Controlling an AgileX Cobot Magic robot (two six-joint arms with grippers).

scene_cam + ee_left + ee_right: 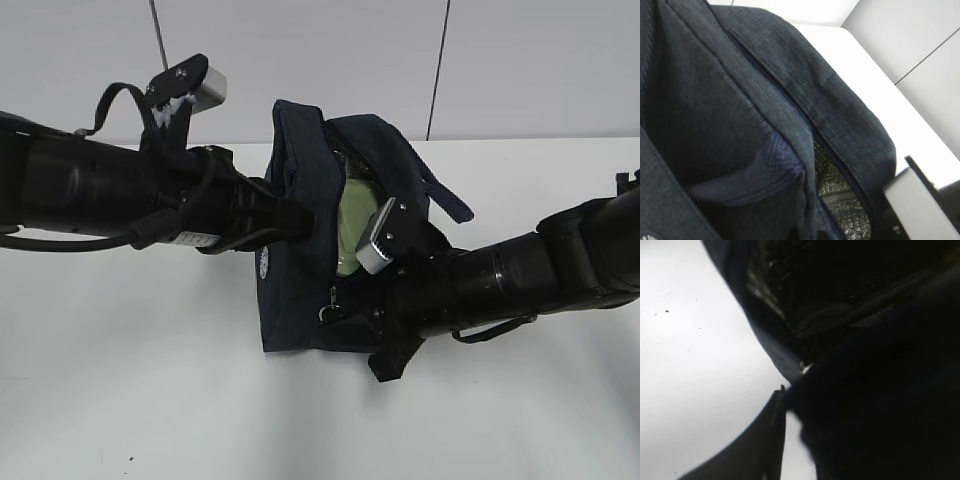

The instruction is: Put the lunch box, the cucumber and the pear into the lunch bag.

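While standing open on white tabletop, lunch bag clamped by left end effector; lunch box inside; right end effector state unclear.

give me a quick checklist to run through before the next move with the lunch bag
1. Lunch bag upright on the table: ok.
2. Bag mouth open: ok, the silver lining shows through the gap.
3. Lunch box inside the bag: ok, its pale green lid shows in the opening.
4. Cucumber and pear in the bag: cannot tell, neither shows in any view.
5. Left end effector holding the bag's edge: cannot tell, it is at the fabric but its tips are hidden.
6. Right end effector grip: cannot tell, it is buried against the dark fabric near the zipper pull.
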